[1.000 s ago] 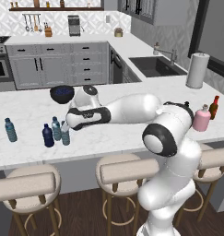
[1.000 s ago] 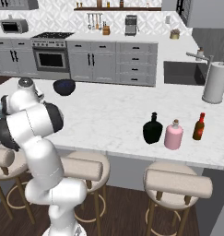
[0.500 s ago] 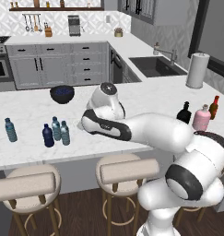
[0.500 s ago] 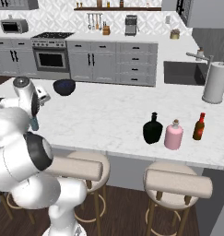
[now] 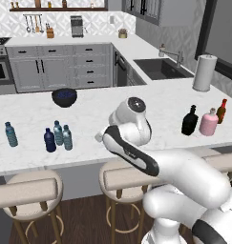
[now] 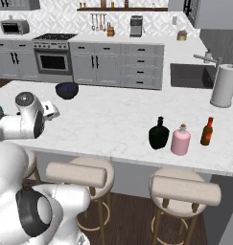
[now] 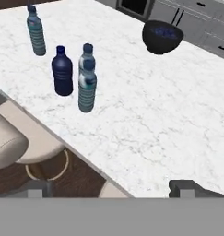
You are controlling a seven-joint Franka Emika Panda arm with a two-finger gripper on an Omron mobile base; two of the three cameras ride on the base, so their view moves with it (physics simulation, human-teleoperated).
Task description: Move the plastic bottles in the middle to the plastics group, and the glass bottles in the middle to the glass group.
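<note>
Marble island counter [image 5: 89,143]: two pale water bottles [image 7: 87,78] stand touching beside the navy bottle [image 7: 62,71], black flask [image 5: 189,121] beside the pink bottle [image 5: 208,122]; gripper [image 7: 111,188] empty, fingers wide; risk: retreat swing toppling the tight bottle cluster.

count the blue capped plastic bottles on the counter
4: a teal bottle stands alone at the far left, a dark navy bottle is in the cluster, and two pale bottles stand beside it.
</note>
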